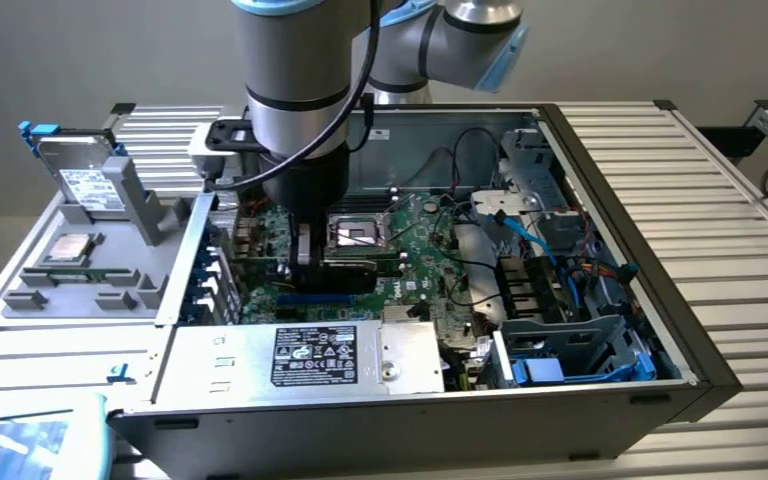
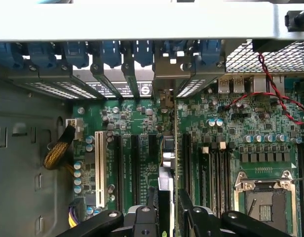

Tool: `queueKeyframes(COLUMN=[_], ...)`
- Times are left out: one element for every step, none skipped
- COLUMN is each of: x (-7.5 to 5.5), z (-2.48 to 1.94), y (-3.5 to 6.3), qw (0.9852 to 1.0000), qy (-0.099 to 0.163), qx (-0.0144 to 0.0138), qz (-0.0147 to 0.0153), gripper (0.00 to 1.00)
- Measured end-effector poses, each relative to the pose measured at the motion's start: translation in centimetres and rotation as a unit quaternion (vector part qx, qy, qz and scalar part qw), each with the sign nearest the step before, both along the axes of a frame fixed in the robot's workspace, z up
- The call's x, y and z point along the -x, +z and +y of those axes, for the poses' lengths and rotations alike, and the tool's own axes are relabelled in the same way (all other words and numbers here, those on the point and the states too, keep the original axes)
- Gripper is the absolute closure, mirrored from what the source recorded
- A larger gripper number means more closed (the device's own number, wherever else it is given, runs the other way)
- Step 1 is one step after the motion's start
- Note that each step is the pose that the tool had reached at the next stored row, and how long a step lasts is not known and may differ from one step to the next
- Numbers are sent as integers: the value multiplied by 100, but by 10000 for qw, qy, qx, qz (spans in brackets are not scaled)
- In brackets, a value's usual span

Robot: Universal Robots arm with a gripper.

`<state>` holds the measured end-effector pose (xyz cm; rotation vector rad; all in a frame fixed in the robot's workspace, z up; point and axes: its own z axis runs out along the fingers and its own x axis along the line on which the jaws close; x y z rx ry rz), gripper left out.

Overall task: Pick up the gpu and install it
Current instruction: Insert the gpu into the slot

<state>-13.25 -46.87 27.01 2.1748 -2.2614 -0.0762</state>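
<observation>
The jaws stand narrow, holding the gpu (image 2: 165, 177), which is seen edge-on between them above the expansion slots of the motherboard (image 2: 231, 123), inside the open computer case (image 1: 684, 300). In the exterior view the arm (image 1: 297, 90) hides only part of the card. Whether its lower edge already sits in a slot I cannot tell; the near end is cut off.

Obstacles, noted for you: the gpu (image 2: 166, 160) stands edge-on under your pincer (image 2: 168, 210), with black slots (image 2: 134, 168) close on both sides. Straight ahead, blue latches (image 2: 112, 52) and slot covers (image 2: 100, 74) wall the way. The CPU socket (image 1: 357, 235) lies low alongside; passable over it.
</observation>
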Motion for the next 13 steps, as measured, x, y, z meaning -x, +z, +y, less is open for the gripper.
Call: queueKeyframes(x=[0, 0, 0, 0, 0, 0, 0, 0, 0, -1, -1, -1, 0], z=[0, 0, 0, 0, 0, 0, 0, 0, 1, 1, 1, 2, 2], y=[0, -1, -4, -12, -18, -18, -18, -18, -22, -30, -36, -39, -39], qw=[10000, 10000, 10000, 10000, 10000, 10000, 10000, 10000, 10000, 10000, 10000, 10000, 10000], qy=[0, 0, 0, 0, 0, 0, 0, 0, 0, 0, 0, 0, 0], qx=[0, 0, -1, -3, -2, -1, 0, 1, -1, -2, -2, -1, 0], qz=[4, 8, 9, 8, 9, 11, 14, 17, 17, 16, 16, 18, 21], gripper=[73, 73, 73, 73, 73, 73, 73, 73, 73, 73, 73, 73, 73])
